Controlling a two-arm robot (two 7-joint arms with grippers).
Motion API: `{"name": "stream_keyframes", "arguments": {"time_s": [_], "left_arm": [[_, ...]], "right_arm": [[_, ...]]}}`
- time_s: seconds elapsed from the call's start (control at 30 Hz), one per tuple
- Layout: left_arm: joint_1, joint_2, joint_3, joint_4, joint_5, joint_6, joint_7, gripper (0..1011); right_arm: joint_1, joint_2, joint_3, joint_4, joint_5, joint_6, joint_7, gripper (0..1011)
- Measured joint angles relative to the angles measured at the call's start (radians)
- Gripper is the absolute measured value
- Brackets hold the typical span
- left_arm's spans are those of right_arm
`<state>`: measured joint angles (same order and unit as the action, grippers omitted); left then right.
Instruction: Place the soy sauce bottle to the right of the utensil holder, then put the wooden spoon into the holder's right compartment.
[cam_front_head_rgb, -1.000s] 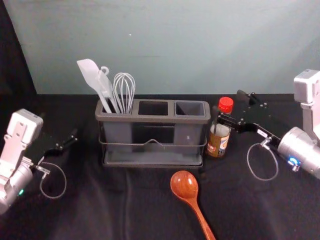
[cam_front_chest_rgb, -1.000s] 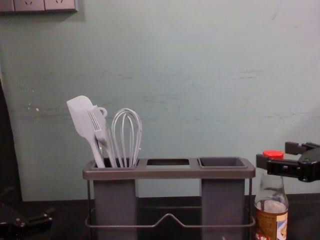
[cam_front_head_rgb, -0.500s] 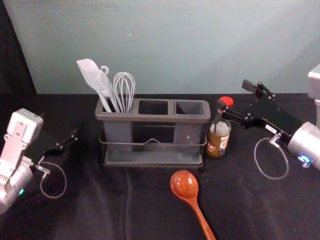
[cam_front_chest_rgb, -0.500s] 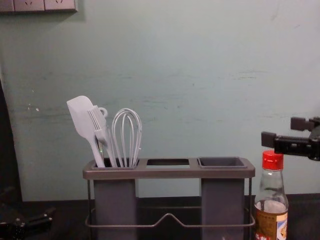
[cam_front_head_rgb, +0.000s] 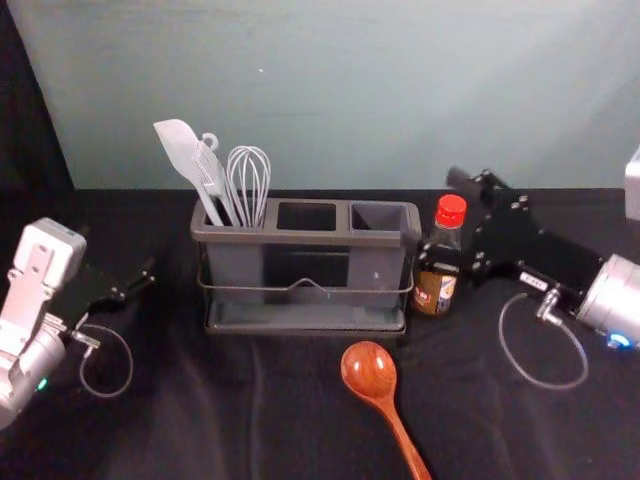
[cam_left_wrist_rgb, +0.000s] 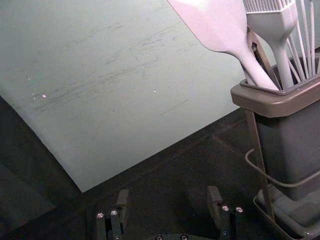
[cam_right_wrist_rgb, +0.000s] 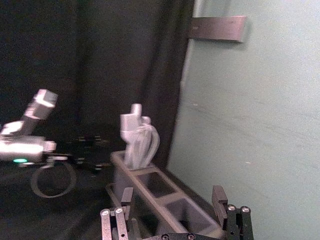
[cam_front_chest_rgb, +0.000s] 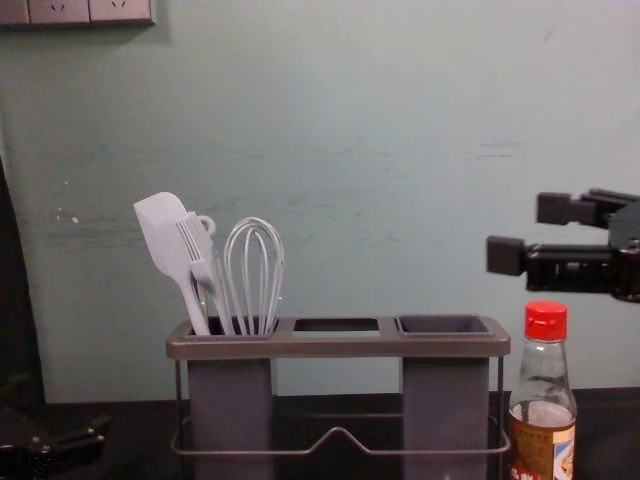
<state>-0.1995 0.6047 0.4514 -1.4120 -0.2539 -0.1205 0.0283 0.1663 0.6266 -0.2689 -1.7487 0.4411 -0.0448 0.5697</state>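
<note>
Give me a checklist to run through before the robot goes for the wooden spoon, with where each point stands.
1. Soy sauce bottle upright, to the right of the utensil holder: ok.
2. Right tool open and off the bottle: ok, it hovers above the red cap.
3. Right compartment free for the wooden spoon: ok, no utensil stands in it.
4. Right tool lined up over the spoon: not ok, it is still by the bottle.
5. Far end of the spoon's handle unobstructed: cannot tell, it runs past the head view's bottom edge.
6. Left tool out of the way: ok, open, left of the holder.
</note>
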Motion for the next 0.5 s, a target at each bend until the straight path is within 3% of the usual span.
{"name": "stream_keyframes", "arguments": {"time_s": [0.13,0.2,0.37,0.43,0.5], "left_arm": [[0.0,0.0,0.0,0.0,0.0,0.0,0.0,1011],[0.0,0.0,0.0,0.0,0.0,0.0,0.0,1011],[0.0,0.0,0.0,0.0,0.0,0.0,0.0,1011],[0.0,0.0,0.0,0.0,0.0,0.0,0.0,1012],[0.0,0.0,0.0,0.0,0.0,0.0,0.0,1011]], "right_arm": [[-0.005,0.022,-0.026,-0.04,0.016,0.04,0.018,1000],[-0.006,0.034,-0.047,-0.073,0.018,0.097,0.01,1000],[0.011,0.054,-0.1,-0.154,0.015,0.305,-0.051,1000],[0.042,0.057,-0.142,-0.192,0.019,0.459,-0.082,1000],[0.056,0.054,-0.163,-0.201,0.025,0.519,-0.092,1000]]}}
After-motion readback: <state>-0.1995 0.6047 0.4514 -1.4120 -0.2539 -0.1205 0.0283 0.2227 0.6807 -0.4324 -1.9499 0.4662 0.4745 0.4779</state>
